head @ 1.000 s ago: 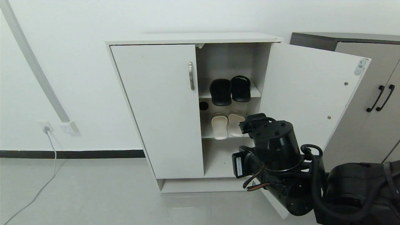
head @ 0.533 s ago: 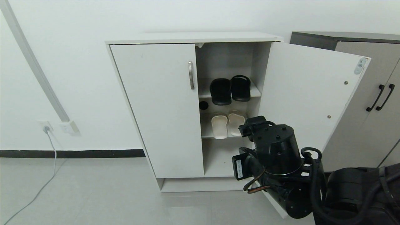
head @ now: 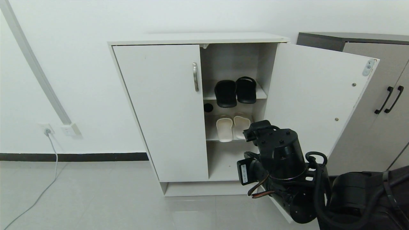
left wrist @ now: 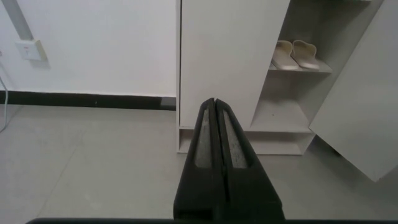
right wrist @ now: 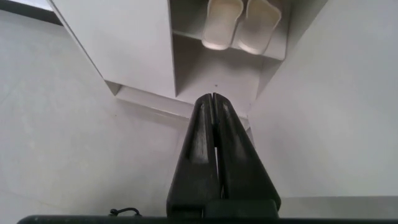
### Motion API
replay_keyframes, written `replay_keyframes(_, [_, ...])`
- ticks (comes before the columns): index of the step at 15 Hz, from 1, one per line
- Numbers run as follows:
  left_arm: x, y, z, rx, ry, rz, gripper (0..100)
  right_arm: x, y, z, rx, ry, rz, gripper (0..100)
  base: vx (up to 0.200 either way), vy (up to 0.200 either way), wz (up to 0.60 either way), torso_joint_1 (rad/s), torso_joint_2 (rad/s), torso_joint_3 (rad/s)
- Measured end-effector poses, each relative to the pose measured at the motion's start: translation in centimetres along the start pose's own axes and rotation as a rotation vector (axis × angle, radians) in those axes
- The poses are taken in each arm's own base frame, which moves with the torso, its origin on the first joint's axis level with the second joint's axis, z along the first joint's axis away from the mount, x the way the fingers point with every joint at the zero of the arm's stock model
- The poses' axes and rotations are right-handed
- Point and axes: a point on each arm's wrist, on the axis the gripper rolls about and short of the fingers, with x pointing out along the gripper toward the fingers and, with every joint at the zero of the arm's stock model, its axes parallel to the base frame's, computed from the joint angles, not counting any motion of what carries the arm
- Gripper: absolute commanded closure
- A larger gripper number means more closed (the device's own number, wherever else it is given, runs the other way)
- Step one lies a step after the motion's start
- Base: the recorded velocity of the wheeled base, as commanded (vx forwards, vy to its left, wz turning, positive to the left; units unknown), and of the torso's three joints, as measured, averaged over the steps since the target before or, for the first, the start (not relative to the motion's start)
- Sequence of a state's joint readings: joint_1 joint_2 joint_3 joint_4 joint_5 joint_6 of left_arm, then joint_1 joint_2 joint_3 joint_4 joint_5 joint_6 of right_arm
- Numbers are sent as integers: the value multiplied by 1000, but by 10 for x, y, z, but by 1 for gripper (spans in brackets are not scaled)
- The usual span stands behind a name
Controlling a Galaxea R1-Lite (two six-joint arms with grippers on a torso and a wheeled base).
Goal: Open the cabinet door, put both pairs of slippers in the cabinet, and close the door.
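Door of flat white board (head: 313,95), standing open just beside the right tool (right wrist: 213,96), whose fingers are pressed together and empty; left tool (left wrist: 215,101) likewise closed. Panel probably stiff, light and smooth, so better pushed near its free edge than gripped. Long axis vertical, inner face toward the tool. Pair of black strapped slippers (head: 235,92) and pair of cream moulded slippers (head: 232,127) lie shelved beyond it, lengthwise into the white two-door cabinet (head: 159,111).

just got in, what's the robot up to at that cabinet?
Both pairs are already inside the cabinet: black slippers above, white slippers one level down. The right door stands wide open; the left door is shut. The right gripper hangs low before the open side, shut and empty. The left gripper is shut and empty too. Only closing the door is left.
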State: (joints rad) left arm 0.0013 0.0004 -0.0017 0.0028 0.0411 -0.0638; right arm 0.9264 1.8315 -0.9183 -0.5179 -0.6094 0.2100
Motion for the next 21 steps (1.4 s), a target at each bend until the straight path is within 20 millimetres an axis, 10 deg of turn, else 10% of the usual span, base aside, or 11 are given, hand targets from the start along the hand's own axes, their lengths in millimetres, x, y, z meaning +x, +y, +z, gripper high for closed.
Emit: replay_keyframes(21, [0, 0, 0, 0, 0, 0, 100, 1, 0, -2, -10, 5, -2, 100, 0, 0, 0, 106, -428, -326])
